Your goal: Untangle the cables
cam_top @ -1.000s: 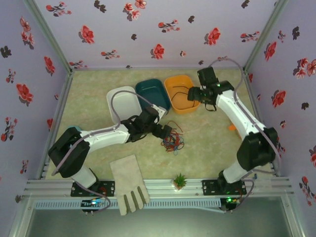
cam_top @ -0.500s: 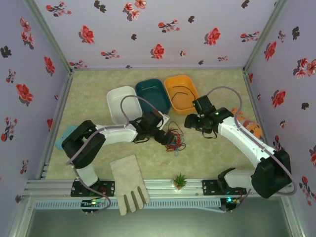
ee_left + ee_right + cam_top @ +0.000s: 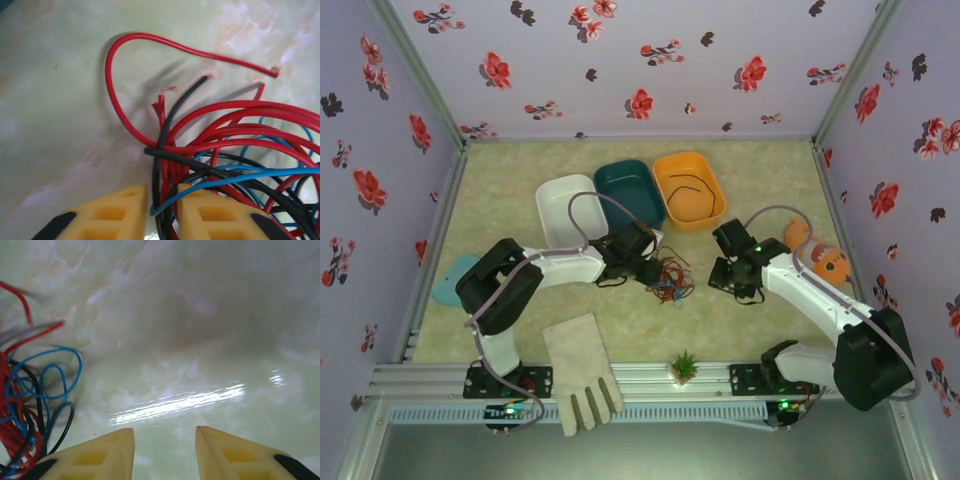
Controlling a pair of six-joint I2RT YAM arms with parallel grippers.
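Mid-table (image 3: 510, 190): left gripper (image 3: 162, 202) pinched onto the cables (image 3: 671, 283), a red, black and blue tangle, strands running between its fingers. Just right of the tangle, right gripper (image 3: 165, 437) low, fingers apart, empty.

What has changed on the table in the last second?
The right pincer swung back from over the orange tub toward the near edge and now hangs open beside the cables. The left pincer pushed into the tangle and closed on its strands. The tubs and the glove lie as before.
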